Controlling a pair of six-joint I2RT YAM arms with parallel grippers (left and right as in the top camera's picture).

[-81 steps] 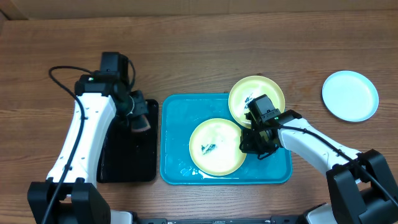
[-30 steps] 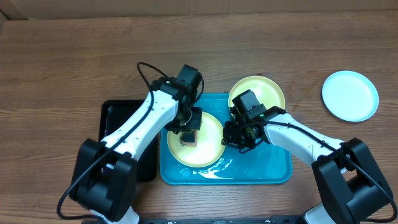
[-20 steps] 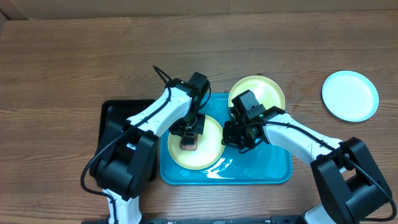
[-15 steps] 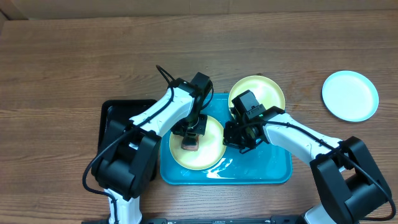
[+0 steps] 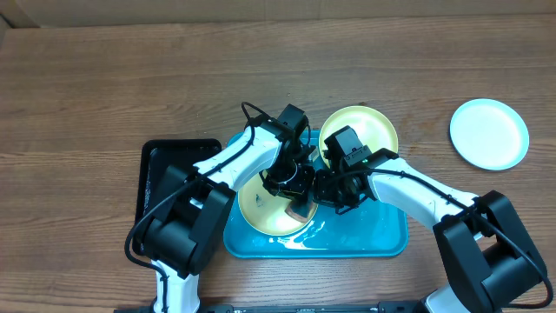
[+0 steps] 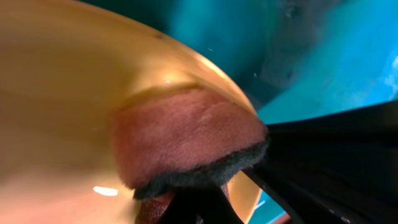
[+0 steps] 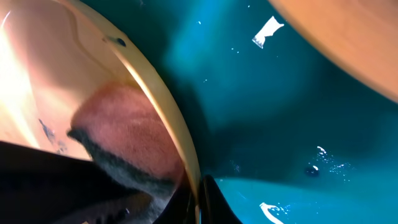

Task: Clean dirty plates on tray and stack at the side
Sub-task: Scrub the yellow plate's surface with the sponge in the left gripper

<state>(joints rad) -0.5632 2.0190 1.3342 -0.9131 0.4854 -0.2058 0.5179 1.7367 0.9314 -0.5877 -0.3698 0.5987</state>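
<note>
A pale yellow-green plate [image 5: 259, 211] lies in the wet cyan tray [image 5: 382, 236]. My left gripper [image 5: 297, 196] is shut on a pink sponge [image 5: 301, 210] with a dark underside, pressed on the plate's right part. The left wrist view shows the sponge [image 6: 186, 134] on the plate [image 6: 56, 106]. My right gripper [image 5: 334, 198] is shut on that plate's right rim [image 7: 166, 112], its fingers [image 7: 199, 202] on either side. A second yellow-green plate [image 5: 365, 129] with a dark smear rests over the tray's back rim. A white-pale blue plate [image 5: 489, 133] lies on the table at far right.
A black rectangular tray [image 5: 163, 187] lies left of the cyan tray. Both arms cross over the cyan tray's middle, close together. The wooden table runs round all sides.
My left gripper came from the black tray with the sponge and has wiped rightward across the plate toward my right gripper. The right gripper keeps its hold on the rim; the plate sits further left.
</note>
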